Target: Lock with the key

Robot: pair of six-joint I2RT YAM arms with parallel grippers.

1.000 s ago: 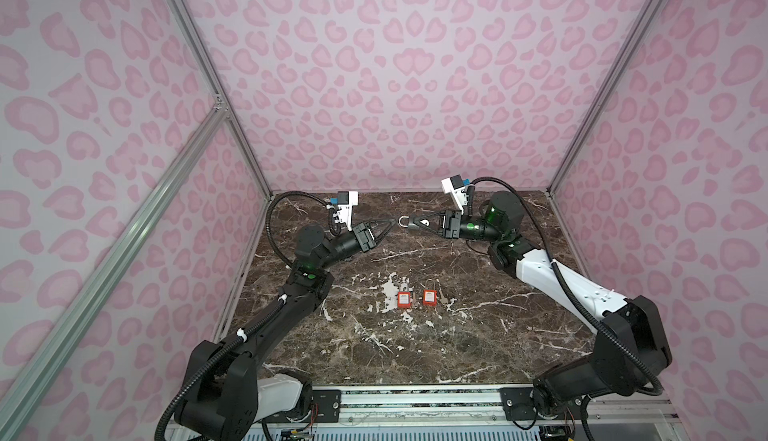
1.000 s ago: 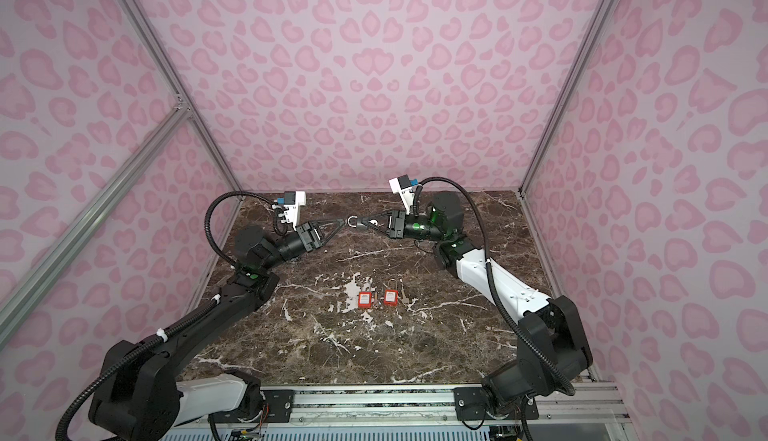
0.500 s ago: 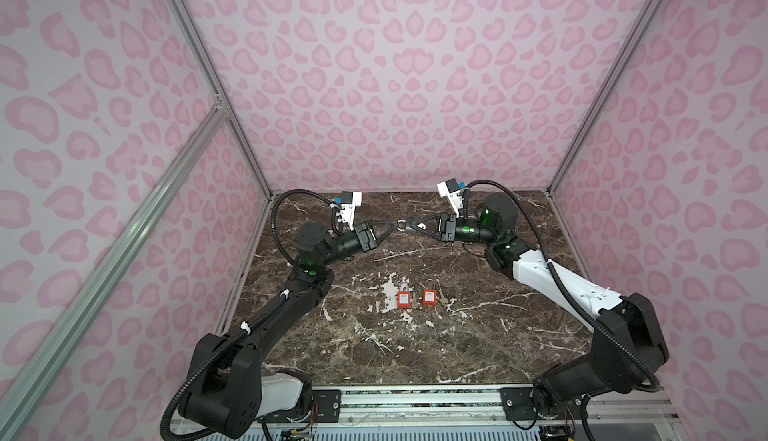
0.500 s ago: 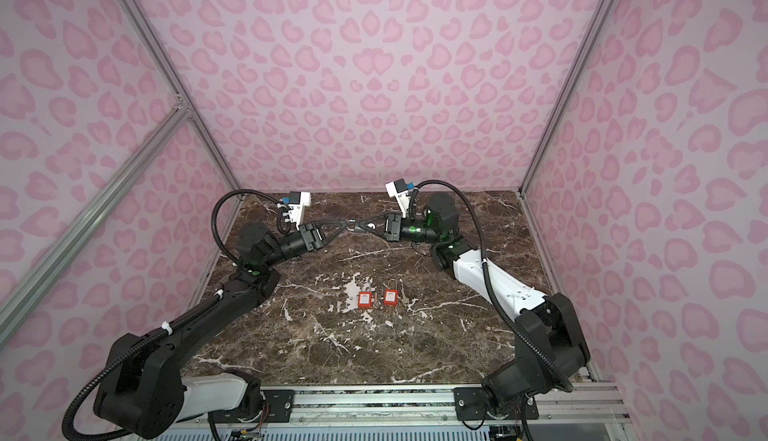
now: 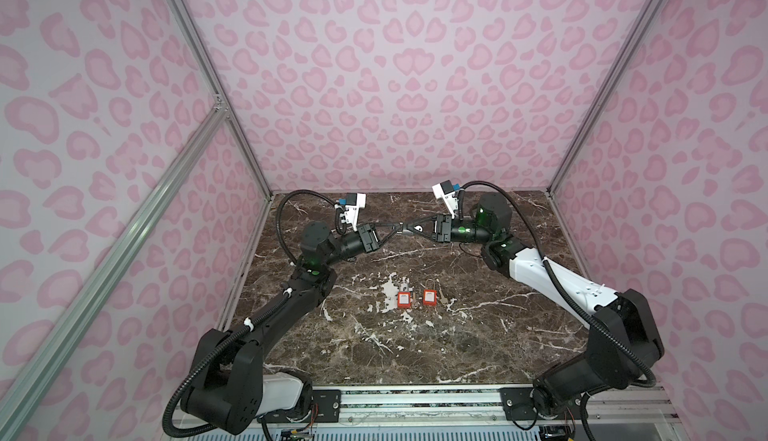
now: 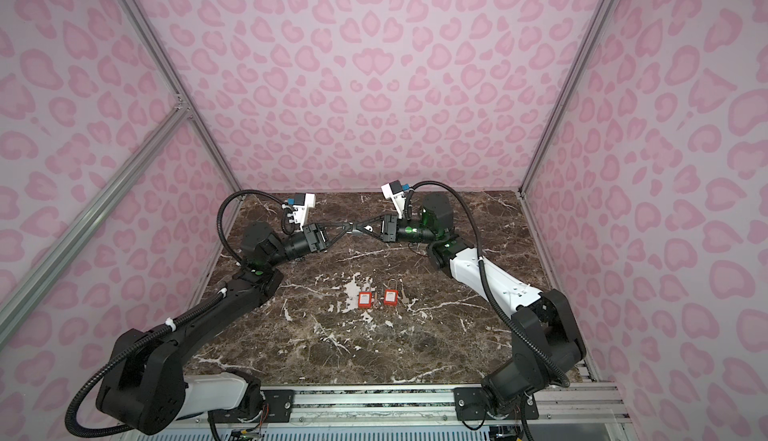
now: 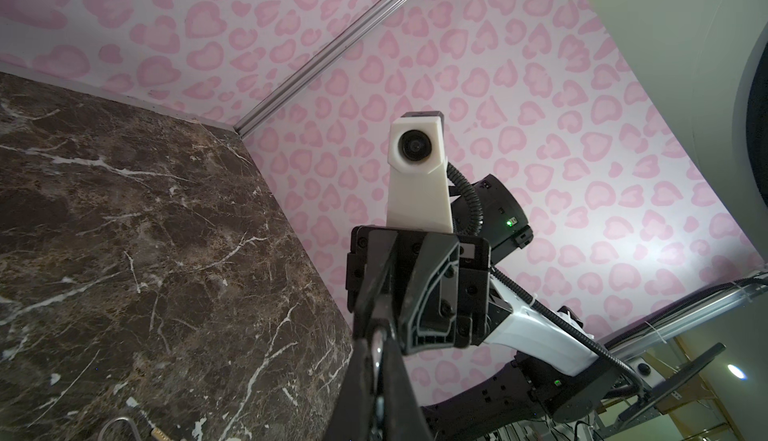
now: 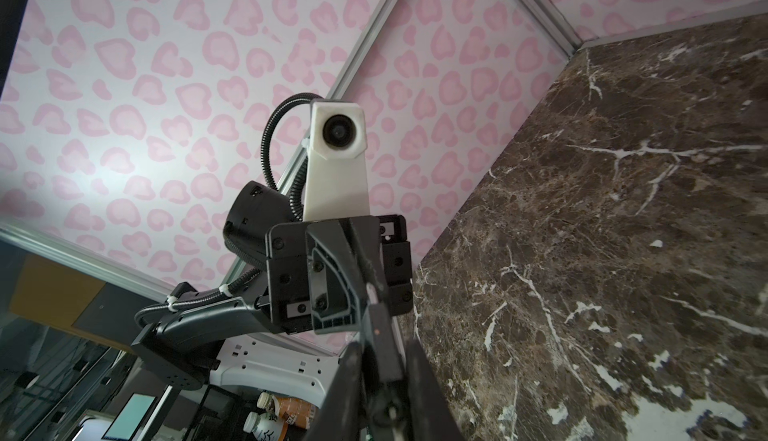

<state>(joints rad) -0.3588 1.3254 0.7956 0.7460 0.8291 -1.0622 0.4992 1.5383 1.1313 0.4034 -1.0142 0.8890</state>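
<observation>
The left gripper (image 5: pixel 397 227) and the right gripper (image 5: pixel 411 227) meet tip to tip in the air above the back of the marble table (image 5: pixel 457 355), near its middle. The left gripper's fingers are pressed together on the shackle of a padlock, a thin silvery piece that shows only as a sliver between them in the left wrist view; in both top views it is a small bright speck where the tips meet. The right gripper's fingers (image 8: pixel 351 370) stand a little apart, a narrow gap, and the padlock's body is in it; whether those fingers touch it I cannot tell, since the black fingers hide most of it. Each gripper's body fills the middle of the other arm's wrist view and blocks what lies behind.

A red padlock (image 5: pixel 403 300) and a second red padlock (image 5: pixel 430 297) lie side by side on the table's middle, well apart from the grippers and nearer the front rail (image 5: pixel 415 402); a small pale piece (image 5: pixel 443 301) lies just beside the second, too small to name; a wire shackle (image 7: pixel 120 428) shows at the edge of the left wrist view. Pink-patterned walls (image 5: pixel 395 85) enclose the table on three sides, with aluminium posts (image 5: pixel 584 127) at the corners.
</observation>
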